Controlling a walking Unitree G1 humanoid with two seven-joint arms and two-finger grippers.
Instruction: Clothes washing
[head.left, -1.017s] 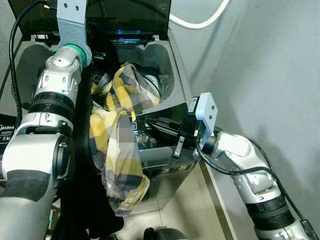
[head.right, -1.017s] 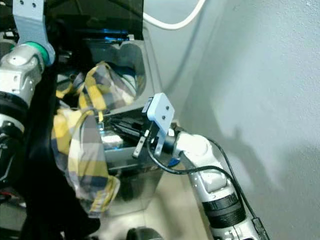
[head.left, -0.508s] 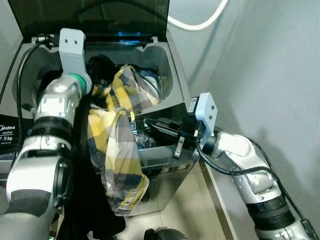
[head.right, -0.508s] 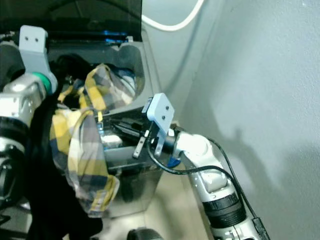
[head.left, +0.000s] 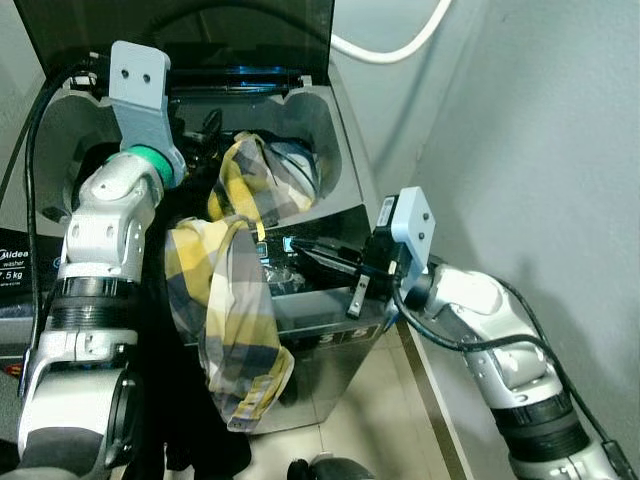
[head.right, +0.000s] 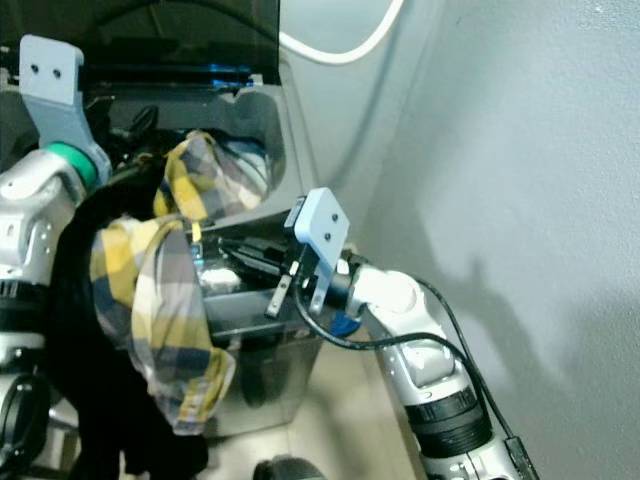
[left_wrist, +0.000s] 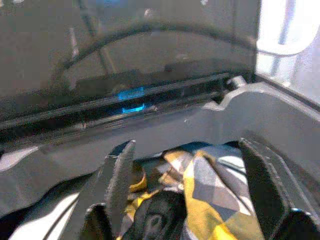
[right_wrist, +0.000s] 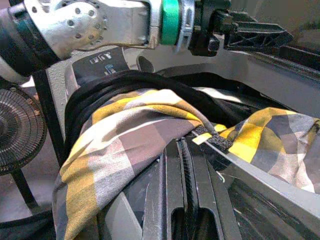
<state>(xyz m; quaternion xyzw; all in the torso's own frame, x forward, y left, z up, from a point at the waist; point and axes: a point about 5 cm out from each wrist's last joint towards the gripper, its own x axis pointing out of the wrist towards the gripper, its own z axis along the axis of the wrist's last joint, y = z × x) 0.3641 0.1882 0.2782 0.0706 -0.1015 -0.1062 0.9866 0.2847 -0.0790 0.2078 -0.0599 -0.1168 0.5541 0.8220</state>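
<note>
One yellow and grey checked shirt (head.left: 235, 300) is what I must handle here: half of it lies in the drum of the washing machine (head.left: 345, 215), and the other half hangs over the front rim and down the front panel, with its end near the floor. A black garment (head.left: 185, 420) hangs beside it, partly under it, draped over the front rim and down the front too. I judge the shirt is light and very soft, so it will fold and slide, and the hanging part can pull the rest out of the drum if I let it go loose. The best place to take it, I think, is the thick bunch just where it crosses the rim, not the thin lower edge. My left gripper (left_wrist: 192, 185) is above the drum opening with its two fingers spread apart and nothing between them; the cloth is just below. My right gripper (right_wrist: 184, 200) is at the front rim, fingers pressed together with no cloth caught, its tip near the fold of the shirt. The lid (head.left: 200, 30) stands up at the back, and a white hose (head.left: 395, 45) runs on the wall behind.
</note>
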